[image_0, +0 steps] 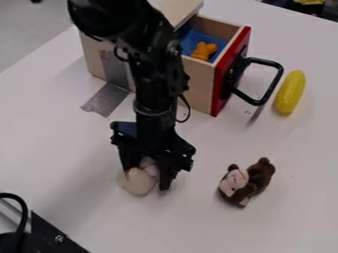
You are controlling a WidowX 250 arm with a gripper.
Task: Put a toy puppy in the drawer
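Observation:
The black gripper (pixel 147 179) hangs low over the table, left of the middle of the view, right at a small cream-white plush toy (pixel 137 182), which looks like the puppy. Part of the plush is hidden behind the gripper, and I cannot tell whether it is held. Farther back, the wooden drawer (pixel 231 74) with a red front and black handle stands pulled out of its box, with an orange toy (pixel 203 51) on the blue bottom inside.
A brown plush toy with a pinkish face (pixel 247 182) lies right of the gripper. The yellow oblong toy (pixel 290 92) is beside the drawer handle. Silver tape (pixel 105 100) runs from the wooden box (pixel 96 59) onto the table. Black hardware (pixel 53 237) occupies the lower left corner.

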